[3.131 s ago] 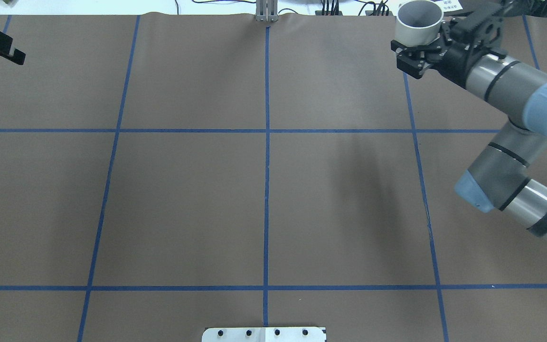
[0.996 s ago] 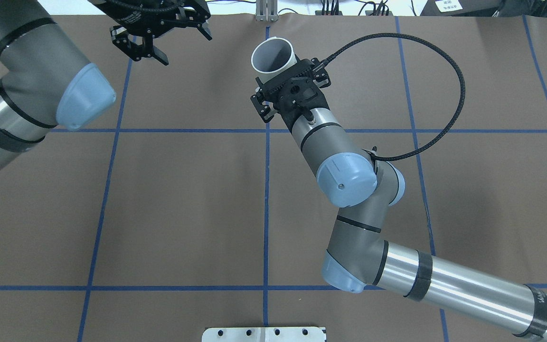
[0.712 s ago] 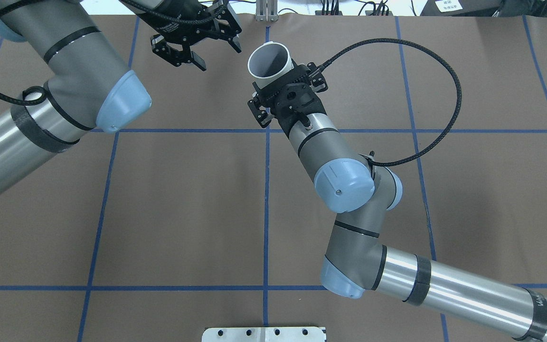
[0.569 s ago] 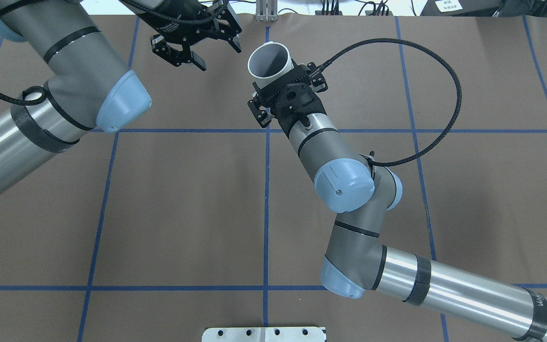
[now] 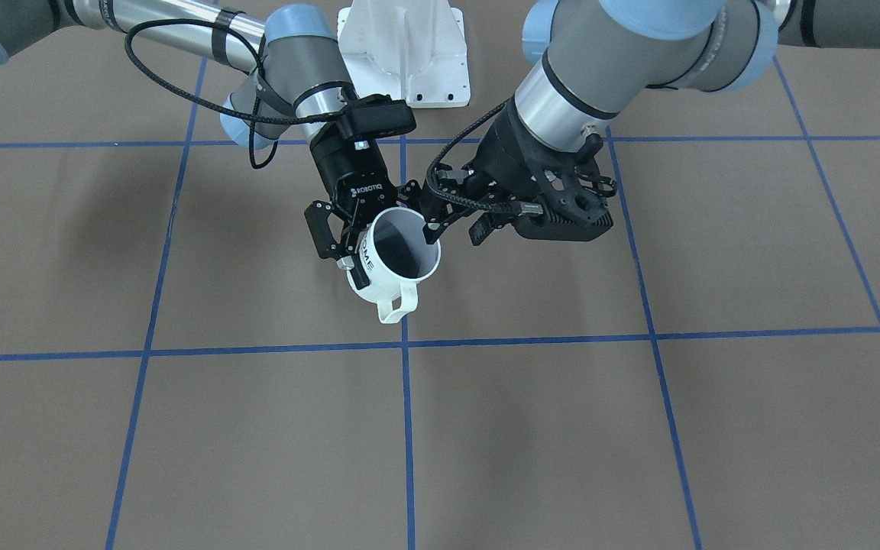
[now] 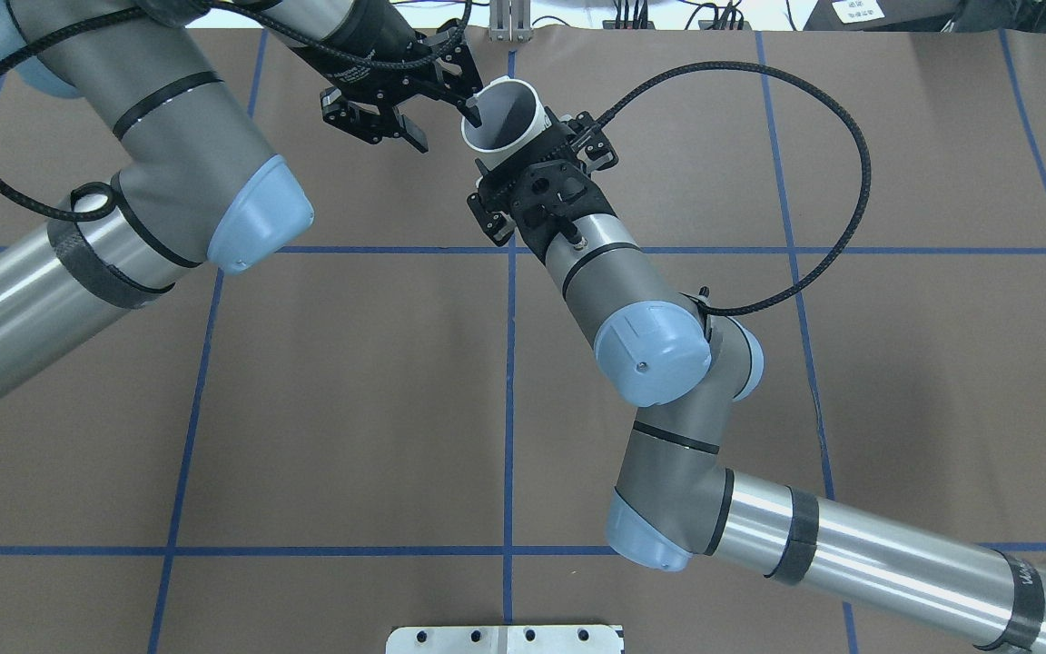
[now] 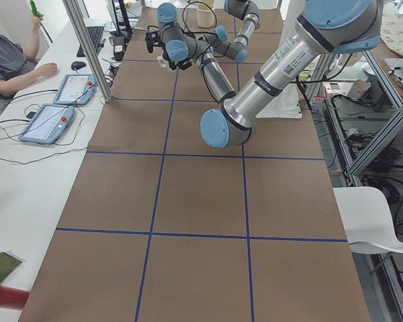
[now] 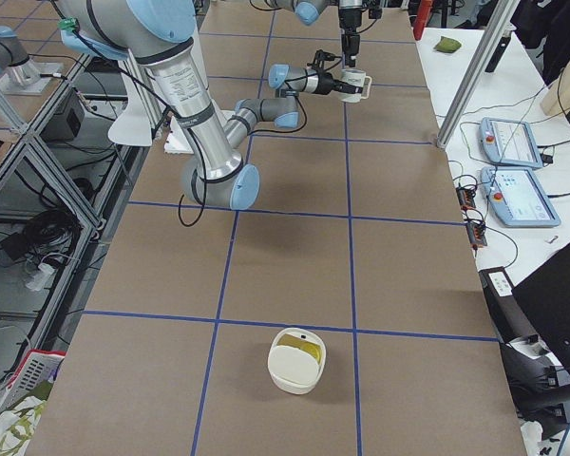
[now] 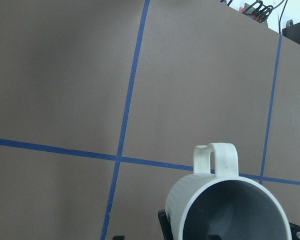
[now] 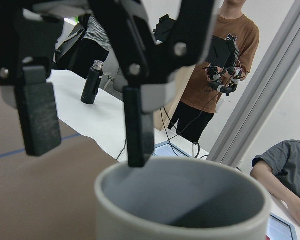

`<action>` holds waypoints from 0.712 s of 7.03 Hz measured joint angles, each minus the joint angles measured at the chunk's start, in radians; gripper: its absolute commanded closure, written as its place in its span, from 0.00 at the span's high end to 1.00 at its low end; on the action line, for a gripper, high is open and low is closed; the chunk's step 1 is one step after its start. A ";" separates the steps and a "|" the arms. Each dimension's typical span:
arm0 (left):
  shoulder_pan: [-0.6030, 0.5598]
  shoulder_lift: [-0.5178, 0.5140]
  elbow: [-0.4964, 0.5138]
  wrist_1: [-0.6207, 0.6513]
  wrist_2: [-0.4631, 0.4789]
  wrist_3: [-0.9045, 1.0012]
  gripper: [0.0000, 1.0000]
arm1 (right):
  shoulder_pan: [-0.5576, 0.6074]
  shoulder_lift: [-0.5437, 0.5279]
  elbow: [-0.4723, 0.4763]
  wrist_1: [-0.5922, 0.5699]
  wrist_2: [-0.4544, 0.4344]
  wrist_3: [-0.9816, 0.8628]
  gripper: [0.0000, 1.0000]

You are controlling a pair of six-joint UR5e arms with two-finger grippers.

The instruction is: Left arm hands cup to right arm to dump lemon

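The white cup [image 5: 390, 284], lettering ending "ME" on its side, hangs in the air over the table's far middle, handle pointing away from the robot. My right gripper [image 5: 367, 233], marked ROBOTIQ, is shut on the cup's body from the side. My left gripper [image 6: 441, 127] is open and straddles the cup's rim: one finger dips into the mouth [image 10: 137, 125], the other stays outside [image 10: 37, 115]. The left wrist view looks down into the cup [image 9: 225, 215]; its grey inside shows no lemon.
The brown table [image 6: 350, 391] carries a blue tape grid. A white bowl [image 8: 297, 361] with something yellow inside sits at the table's right end. The robot's white base [image 5: 406, 53] is behind. Operators [image 7: 7, 57] and tablets [image 7: 50, 121] are across the table.
My right arm has brought the cup from the far right corner to the middle. My left gripper swung in from the left, and one finger now sits inside the cup's mouth.
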 measured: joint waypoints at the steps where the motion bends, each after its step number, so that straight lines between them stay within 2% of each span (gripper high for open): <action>1: 0.005 -0.001 0.000 -0.002 0.000 0.000 0.50 | -0.002 0.001 0.000 0.000 -0.003 -0.002 0.18; 2: 0.008 -0.002 0.000 -0.002 0.000 0.000 0.47 | -0.003 0.001 0.000 0.000 -0.005 -0.003 0.18; 5: 0.012 -0.002 0.000 -0.002 0.000 -0.002 0.46 | -0.013 0.001 0.001 0.002 -0.012 -0.004 0.19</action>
